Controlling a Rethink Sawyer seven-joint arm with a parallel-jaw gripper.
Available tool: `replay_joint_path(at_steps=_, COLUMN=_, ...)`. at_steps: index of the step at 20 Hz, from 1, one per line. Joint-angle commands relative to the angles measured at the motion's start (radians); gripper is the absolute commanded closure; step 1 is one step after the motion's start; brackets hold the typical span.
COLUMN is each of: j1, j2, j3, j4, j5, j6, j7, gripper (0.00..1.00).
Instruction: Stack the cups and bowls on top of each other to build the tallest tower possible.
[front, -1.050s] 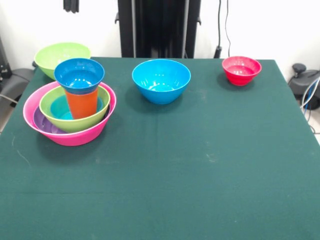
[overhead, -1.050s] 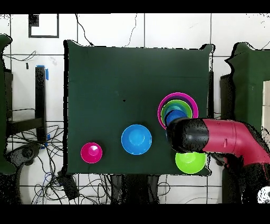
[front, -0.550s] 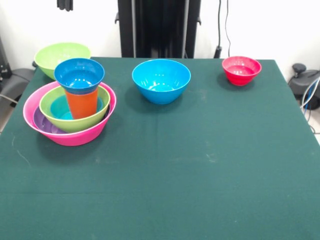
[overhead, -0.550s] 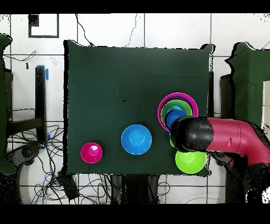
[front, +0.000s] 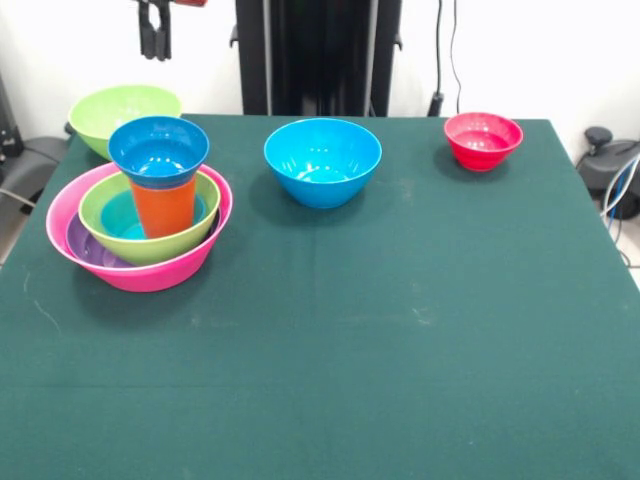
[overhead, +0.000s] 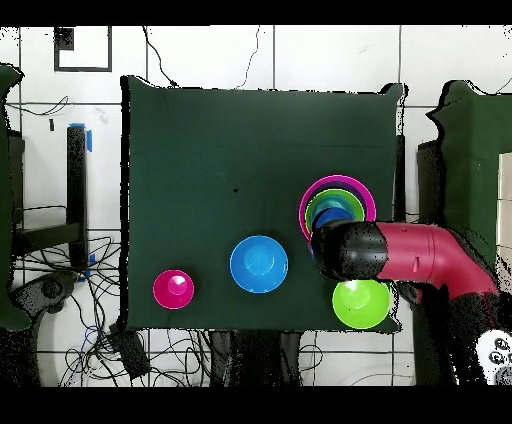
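Already the tower (front: 140, 215) stands at one side of the green worktop (front: 330, 340): a pink bowl (front: 75, 205) as base, purple and lime bowls nested inside, an orange cup (front: 165, 208) rising from the middle and a small blue bowl (front: 158, 150) perched on its rim. Loose pieces remain: a lime bowl (front: 122, 112) just behind the tower, a larger blue bowl (front: 322, 160) near the centre and a small red bowl (front: 483, 140) well apart at the far corner. At the top edge the gripper (front: 155, 35) hangs high above the lime bowl; the jaws are pressed together. My worry is the perched blue bowl: a descending arm (overhead: 400, 258) brushing it, or a wide bowl set off-centre on top, could tip the cup and spill everything.
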Motion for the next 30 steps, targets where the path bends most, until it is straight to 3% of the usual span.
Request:
replay_joint_path(at_steps=1, j1=0.061, j2=0.074, j3=0.009, j4=0.126, j5=0.026, j6=-0.119, j7=0.097, gripper=1.00)
replay_joint_path(at_steps=13, j1=0.113, j2=0.109, j3=-0.050, j4=0.206, j5=0.058, j6=-0.253, j7=0.178, gripper=1.00)
replay_joint_path(at_steps=24, j1=0.177, j2=0.151, j3=-0.089, j4=0.218, j5=0.098, j6=-0.345, j7=0.227, gripper=1.00)
replay_joint_path(at_steps=30, j1=0.230, j2=0.122, j3=-0.143, j4=0.228, j5=0.097, j6=-0.379, j7=0.260, gripper=1.00)
